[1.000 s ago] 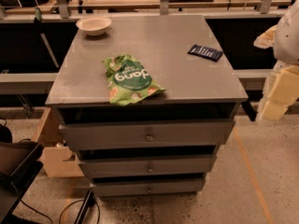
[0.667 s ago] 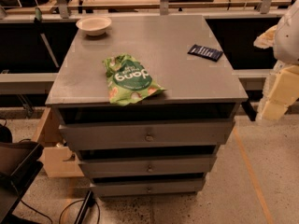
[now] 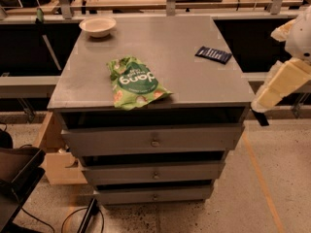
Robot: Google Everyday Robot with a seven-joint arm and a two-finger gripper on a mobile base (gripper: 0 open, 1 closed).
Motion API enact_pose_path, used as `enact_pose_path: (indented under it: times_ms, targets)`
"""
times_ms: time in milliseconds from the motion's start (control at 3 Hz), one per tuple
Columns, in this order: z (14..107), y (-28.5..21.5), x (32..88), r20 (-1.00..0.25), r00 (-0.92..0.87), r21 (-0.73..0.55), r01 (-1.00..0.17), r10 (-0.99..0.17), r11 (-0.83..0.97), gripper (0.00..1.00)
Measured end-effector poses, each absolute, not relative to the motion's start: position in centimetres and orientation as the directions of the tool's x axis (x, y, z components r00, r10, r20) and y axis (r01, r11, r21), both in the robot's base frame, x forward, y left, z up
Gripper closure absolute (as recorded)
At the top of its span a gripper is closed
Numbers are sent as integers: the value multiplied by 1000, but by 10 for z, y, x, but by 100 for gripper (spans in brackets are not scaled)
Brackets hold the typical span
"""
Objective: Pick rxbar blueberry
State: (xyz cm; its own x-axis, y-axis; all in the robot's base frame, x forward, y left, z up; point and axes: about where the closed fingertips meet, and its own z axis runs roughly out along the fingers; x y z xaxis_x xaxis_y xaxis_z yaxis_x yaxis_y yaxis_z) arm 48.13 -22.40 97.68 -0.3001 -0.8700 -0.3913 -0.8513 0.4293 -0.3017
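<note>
Dim warm light, shadow beneath the cabinet top (image 3: 189, 81); gripper (image 3: 259, 116) at picture's right edge.

The bar (image 3: 214, 54) is dark navy with faint white print. The bag (image 3: 136, 83) is green with white lettering. The bowl (image 3: 97, 26) is cream and the cabinet (image 3: 194, 81) is grey. The cream gripper (image 3: 259, 116), on a cream arm (image 3: 282, 84), hangs just beside the cabinet's right front corner.

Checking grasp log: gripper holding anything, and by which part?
Nothing held. The gripper hangs beside the front corner of the cabinet, picture right, apart from the blue bar lying flat on top.
</note>
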Motion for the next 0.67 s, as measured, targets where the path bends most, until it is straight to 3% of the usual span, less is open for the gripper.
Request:
enact_pose_path:
  times_ms: [667]
  targets:
    - [973,-238,606,-748,-215,-276,-760,-628,588,0]
